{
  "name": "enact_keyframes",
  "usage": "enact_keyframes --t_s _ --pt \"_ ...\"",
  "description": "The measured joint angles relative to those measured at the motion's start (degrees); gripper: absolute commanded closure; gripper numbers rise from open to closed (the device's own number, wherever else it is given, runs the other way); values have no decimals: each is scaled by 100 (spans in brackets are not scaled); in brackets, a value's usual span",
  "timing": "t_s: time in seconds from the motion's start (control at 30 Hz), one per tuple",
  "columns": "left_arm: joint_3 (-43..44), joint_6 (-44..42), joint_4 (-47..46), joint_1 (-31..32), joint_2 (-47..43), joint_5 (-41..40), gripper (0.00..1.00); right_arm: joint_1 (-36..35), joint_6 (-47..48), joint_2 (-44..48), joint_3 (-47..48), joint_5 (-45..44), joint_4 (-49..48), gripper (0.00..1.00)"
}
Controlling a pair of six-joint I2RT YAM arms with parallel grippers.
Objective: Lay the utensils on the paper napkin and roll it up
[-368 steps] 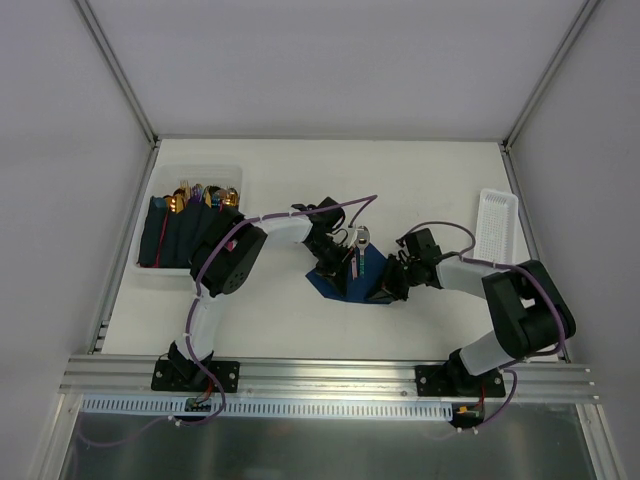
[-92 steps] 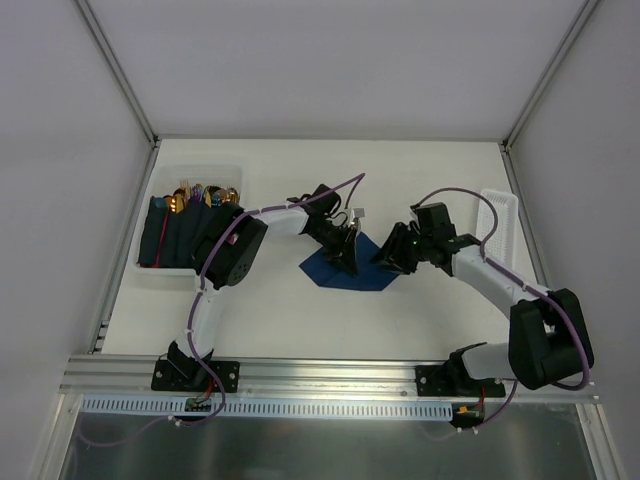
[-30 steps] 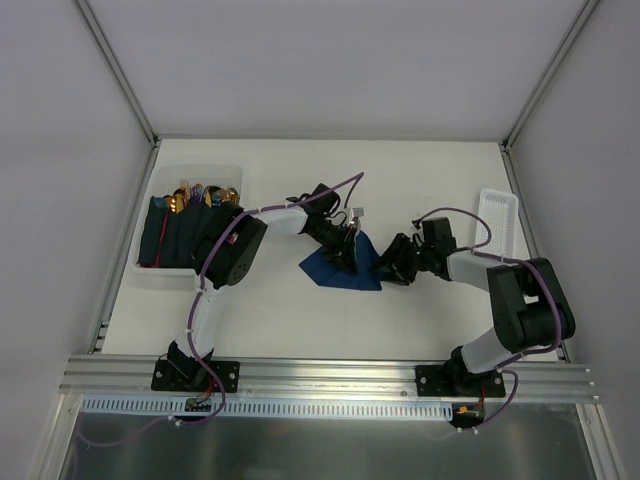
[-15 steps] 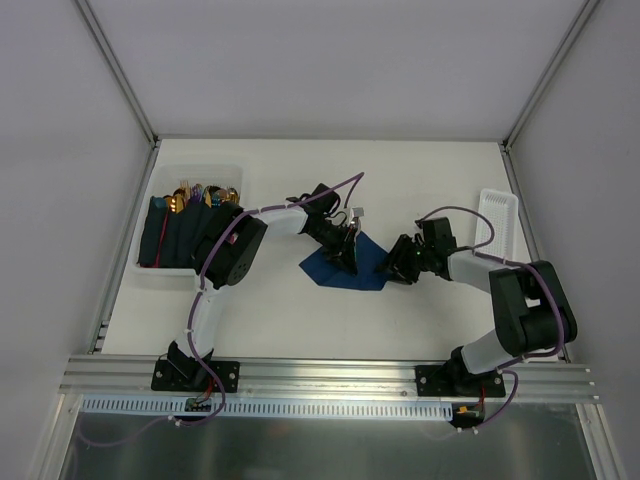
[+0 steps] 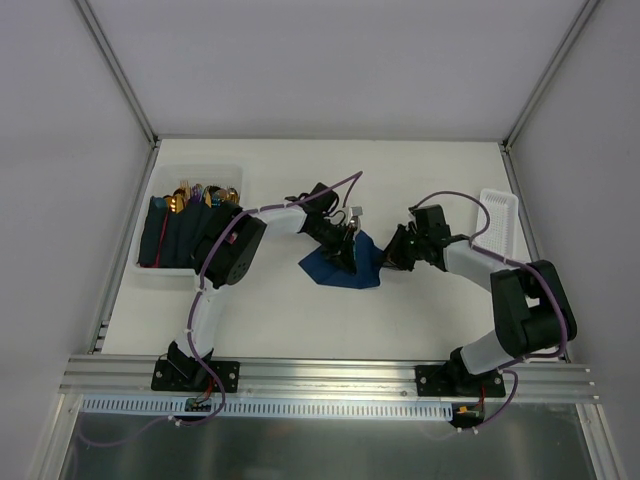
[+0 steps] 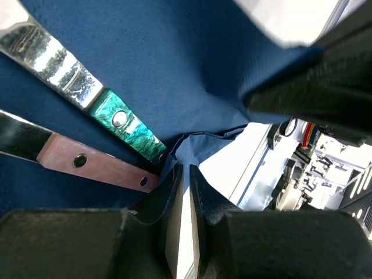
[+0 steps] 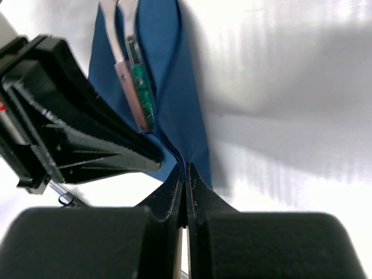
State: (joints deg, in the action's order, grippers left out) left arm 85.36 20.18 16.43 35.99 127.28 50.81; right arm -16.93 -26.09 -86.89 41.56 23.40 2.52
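1. Navy-blue square paper napkin [image 5: 325, 268] lies mid-table, with shiny silver metal utensils [image 7: 129, 93] on it, handles running lengthwise away from right gripper [image 7: 183, 168].
2. Right gripper is clenched on napkin edge; left gripper [image 6: 183, 168] is nearly closed by handle ends, grasp unclear.

White-and-black arms [image 5: 207, 308], purple cables [image 5: 441, 196]

From above, the middle of the paper napkin [image 5: 325, 268] is being covered by the left gripper [image 5: 345, 246], and the utensils [image 6: 70, 81] on it are being almost wholly hidden. At the napkin's fold their handle ends are visible in both wrist views. Their heads are being cut off by both wrist views' edges. The napkin's edge is being lost between the fingers of the right gripper [image 7: 183, 168].
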Motion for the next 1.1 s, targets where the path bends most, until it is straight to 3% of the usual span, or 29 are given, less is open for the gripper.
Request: enact_keyframes --t_s 0.3,1.1 --pt "0 0 -4 -57 0 0 90 -363 -382 -35 162 103 -74 100" --pt "-177 -7 -74 -153 -127 7 85 -409 -1502 -590 221 282 -706 100"
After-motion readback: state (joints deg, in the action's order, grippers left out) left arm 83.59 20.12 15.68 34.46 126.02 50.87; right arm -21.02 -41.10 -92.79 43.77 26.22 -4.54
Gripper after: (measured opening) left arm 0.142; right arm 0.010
